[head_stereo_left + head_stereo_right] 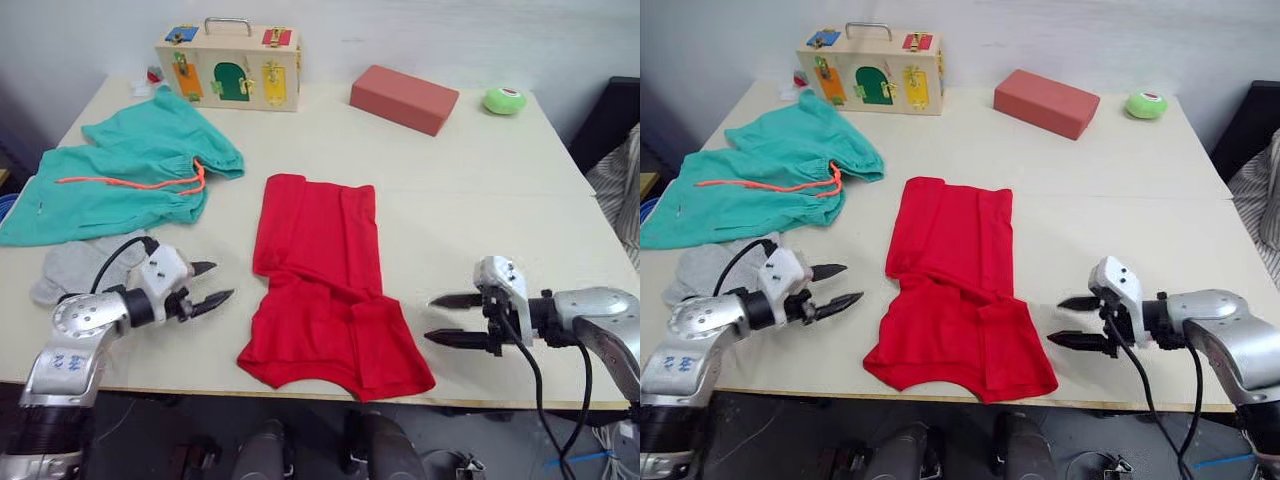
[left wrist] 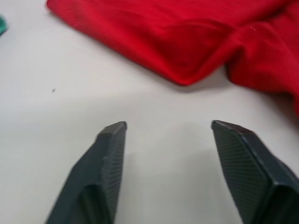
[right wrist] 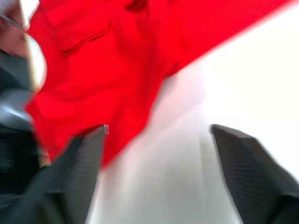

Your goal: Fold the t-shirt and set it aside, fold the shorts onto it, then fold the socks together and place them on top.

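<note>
Cream desk spanning most of the frame; red t-shirt at centre, partly folded, neckline near the front edge; teal shorts with orange drawstring at upper left, spread flat; grey socks at lower left, just below the shorts and touching them; wooden latch box with metal handle at top centre-left; red-brown block at top centre-right; green round object at upper right.

T-shirt mid-table; shorts left, socks before them.
</note>
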